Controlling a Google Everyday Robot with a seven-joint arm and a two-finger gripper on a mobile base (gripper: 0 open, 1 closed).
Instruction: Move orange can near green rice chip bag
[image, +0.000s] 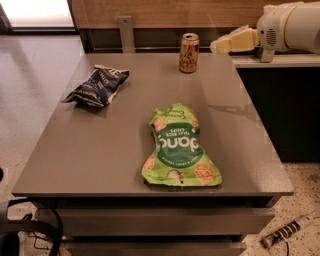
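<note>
The orange can (189, 52) stands upright near the far edge of the grey table (100, 150), its silver top showing. The green rice chip bag (179, 149) lies flat near the table's front, right of centre. My gripper (222, 45) hangs above the table's far right corner, a short way right of the can and about level with its top. It holds nothing and is apart from the can.
A dark blue snack bag (97, 86) lies at the table's left. A wooden wall with a metal bracket (126, 32) runs behind the table. A dark counter (280, 100) stands to the right. Cables lie on the floor at lower left and lower right.
</note>
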